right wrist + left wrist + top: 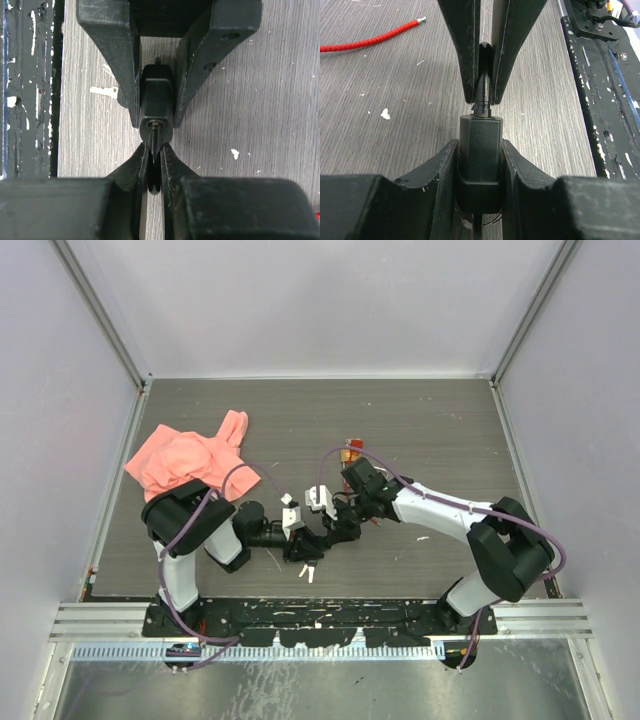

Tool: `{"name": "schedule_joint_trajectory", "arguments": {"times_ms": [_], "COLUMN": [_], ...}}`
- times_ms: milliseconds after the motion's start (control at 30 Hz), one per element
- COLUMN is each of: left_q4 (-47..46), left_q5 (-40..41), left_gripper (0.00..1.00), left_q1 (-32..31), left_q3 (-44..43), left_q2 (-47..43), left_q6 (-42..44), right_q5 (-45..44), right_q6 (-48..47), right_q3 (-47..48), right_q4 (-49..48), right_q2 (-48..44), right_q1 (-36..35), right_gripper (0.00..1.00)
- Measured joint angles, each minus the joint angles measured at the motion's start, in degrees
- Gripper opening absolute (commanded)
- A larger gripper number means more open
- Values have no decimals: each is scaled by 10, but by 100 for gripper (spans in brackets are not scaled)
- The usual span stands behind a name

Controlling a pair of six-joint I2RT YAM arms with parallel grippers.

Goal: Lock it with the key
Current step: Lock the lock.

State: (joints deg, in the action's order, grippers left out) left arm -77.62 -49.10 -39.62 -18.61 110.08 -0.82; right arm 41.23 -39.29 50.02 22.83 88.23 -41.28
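This is a robot lab, a small test booth made for robots to work in. Two robot arms, the left arm (190, 530) and the right arm (450, 515), are bolted to a black base plate (330, 620) with chipped paint. The plate sits at the near edge of a grey table (420, 420) with a wood look. Plain pale walls (320, 300) close the table in at the back and on both sides. Bare metal posts (100, 310) run up the corners, and silver metal rails (100, 618) lie along the front. Purple cables (447, 502) loop over the arms. A pink cloth (185, 460) and a red cord (365, 37) lie loose on the table.
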Motion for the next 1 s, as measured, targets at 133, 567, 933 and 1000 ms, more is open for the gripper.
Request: {"name": "schedule_joint_trajectory", "arguments": {"times_ms": [133,567,933,1000], "left_q4": [-13,-23,-25,-25], "left_q5": [-3,6,42,43], "left_gripper": [0,0,0,0], "left_q1": [0,0,-23,-24], "left_q3": [0,1,-34,-34], "left_q2": [7,14,35,34], "left_q6": [-3,-12,-10,-10], "right_q5": [-4,26,117,127], "right_q6": [22,32,-4,-20], "right_q3": [-9,30,15,19], "right_q4": [-37,2,4,21], "right_q2": [10,37,-38,-52], "right_q1": [-11,14,117,142], "right_gripper": [1,53,81,82]}}
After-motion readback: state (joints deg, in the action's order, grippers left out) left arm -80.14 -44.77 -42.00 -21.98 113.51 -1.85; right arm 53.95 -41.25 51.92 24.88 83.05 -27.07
